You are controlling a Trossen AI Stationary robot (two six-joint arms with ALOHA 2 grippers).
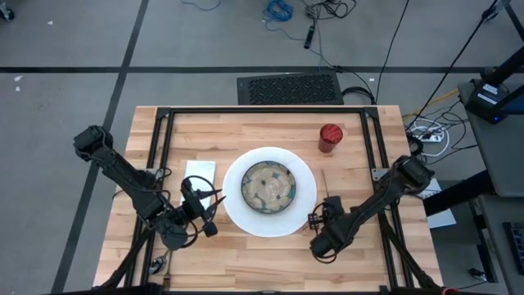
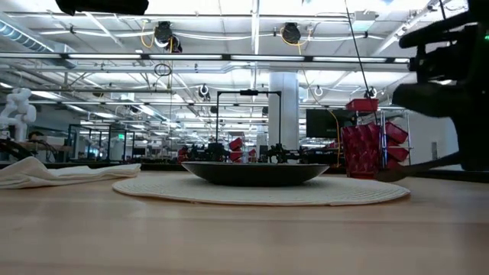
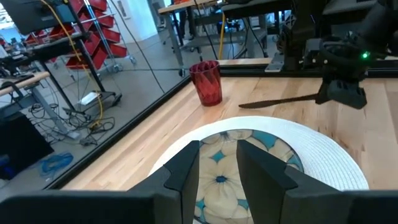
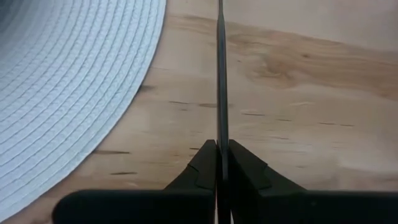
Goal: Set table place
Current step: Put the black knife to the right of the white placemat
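Dark knife (image 4: 220, 74) clamped edge-up in the right gripper (image 4: 221, 163), at the white placemat's (image 1: 304, 211) three o'clock; left gripper (image 3: 217, 168), fingers slightly parted, empty, hovers at nine o'clock beside the napkin (image 1: 199, 174)

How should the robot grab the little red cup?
Grip the red cup across its side walls, coming from above. It stands upright and alone on the table, beyond the white placemat, so fingers fit either side.

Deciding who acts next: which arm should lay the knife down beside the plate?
Right. The right gripper is shut on the knife, held just beside the plate. The left gripper sits across the plate, near the napkin.
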